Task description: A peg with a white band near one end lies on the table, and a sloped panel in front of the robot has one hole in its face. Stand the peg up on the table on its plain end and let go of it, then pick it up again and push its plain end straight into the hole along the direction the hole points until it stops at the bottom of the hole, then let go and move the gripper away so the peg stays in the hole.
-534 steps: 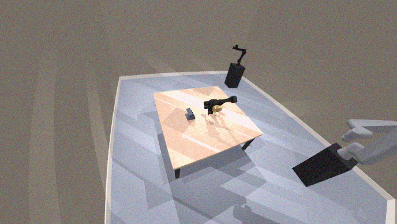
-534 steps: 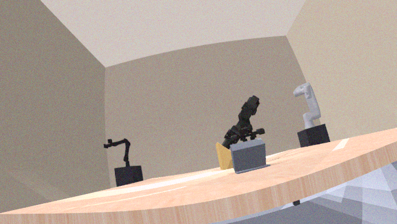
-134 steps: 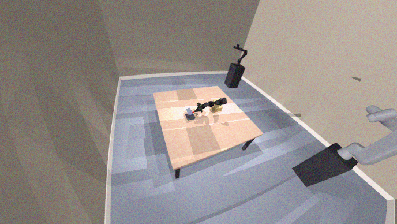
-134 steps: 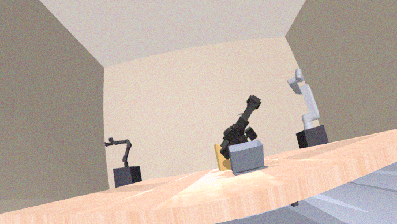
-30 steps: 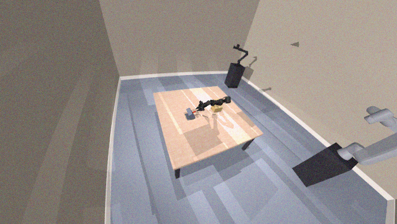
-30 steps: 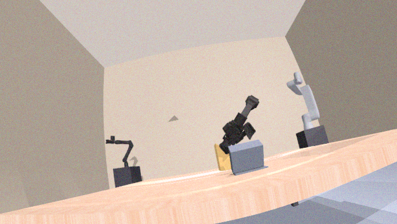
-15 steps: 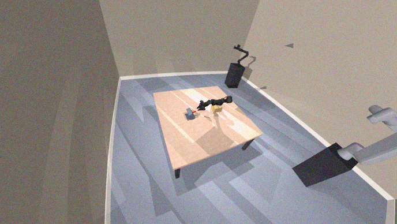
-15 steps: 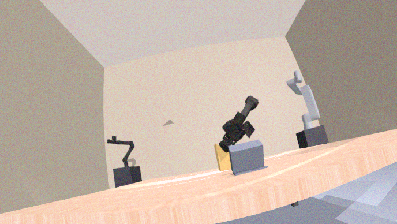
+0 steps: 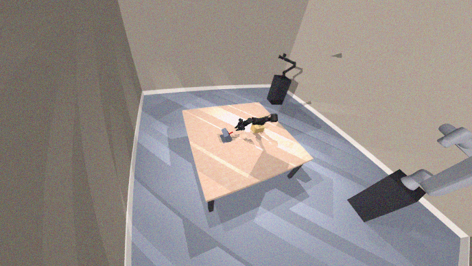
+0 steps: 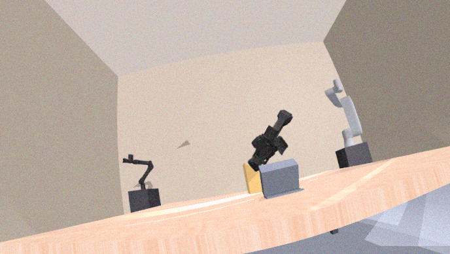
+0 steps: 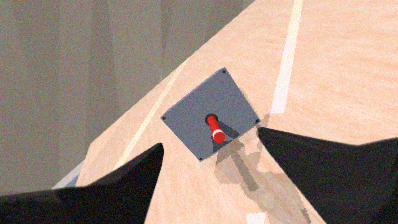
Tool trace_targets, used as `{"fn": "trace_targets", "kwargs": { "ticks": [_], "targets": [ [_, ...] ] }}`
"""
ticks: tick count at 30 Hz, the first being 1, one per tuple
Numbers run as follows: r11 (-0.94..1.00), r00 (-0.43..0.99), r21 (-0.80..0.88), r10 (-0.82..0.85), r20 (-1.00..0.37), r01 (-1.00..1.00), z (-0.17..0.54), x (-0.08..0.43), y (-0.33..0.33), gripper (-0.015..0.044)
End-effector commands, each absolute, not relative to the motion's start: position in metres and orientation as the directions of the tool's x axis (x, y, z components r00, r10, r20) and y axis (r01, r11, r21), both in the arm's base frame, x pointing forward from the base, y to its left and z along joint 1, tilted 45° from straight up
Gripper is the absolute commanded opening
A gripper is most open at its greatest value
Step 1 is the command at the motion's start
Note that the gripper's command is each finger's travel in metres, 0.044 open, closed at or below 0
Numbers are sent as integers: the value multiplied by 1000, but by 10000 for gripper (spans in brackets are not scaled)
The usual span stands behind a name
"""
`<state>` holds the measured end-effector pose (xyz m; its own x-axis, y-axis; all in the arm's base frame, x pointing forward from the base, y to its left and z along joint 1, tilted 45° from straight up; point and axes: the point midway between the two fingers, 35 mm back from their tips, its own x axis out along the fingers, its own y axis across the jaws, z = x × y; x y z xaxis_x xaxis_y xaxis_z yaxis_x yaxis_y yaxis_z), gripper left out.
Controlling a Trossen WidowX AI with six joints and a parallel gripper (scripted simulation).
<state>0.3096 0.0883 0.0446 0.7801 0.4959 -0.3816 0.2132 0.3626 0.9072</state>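
The gripper [image 9: 236, 129] [image 11: 210, 139] stands wide with nothing between its fingers, clear of the red peg [image 9: 230, 132] [image 11: 215, 129], which sits in the hole of the gray panel [image 9: 225, 132] [image 10: 280, 179] [image 11: 200, 102] on the tabletop [image 9: 233, 168] [image 10: 203, 226] [image 11: 345, 75], its white-banded end outward. The peg looks light, stiff and perhaps smooth; any fresh grip would best close on the shaft near the band, square to its length. The plain end is hidden inside the panel, so its depth cannot be told. The exterior view shows only the panel's back, and the peg is tiny from the top.
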Motion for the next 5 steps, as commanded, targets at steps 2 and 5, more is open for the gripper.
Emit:
{"fn": "trace_targets", "kwargs": {
  "ticks": [2, 5],
  "targets": [
    [364, 777, 906, 498, -384, 214, 45, 305, 86, 440],
    [364, 777, 906, 498, -384, 214, 47, 304, 85, 440]
  ]
}}
